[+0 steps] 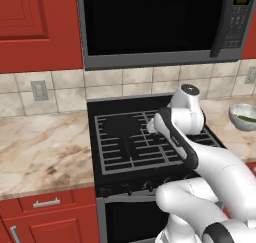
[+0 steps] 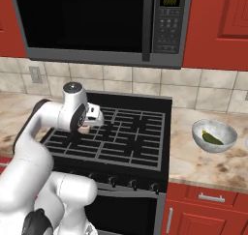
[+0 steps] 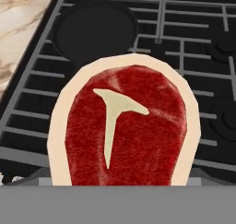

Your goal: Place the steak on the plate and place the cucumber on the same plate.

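We are at the first step, the flat red steak with its pale rim (image 3: 123, 126) above the black stove grate (image 3: 193, 57); our gripper (image 2: 92, 117) has its jaws around it and holds it.

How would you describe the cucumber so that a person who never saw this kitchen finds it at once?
Start at the black stove under the microwave and go to the marble counter on its right. There stands a grey speckled bowl. The cucumber lies inside it, the one dark green oblong thing there.
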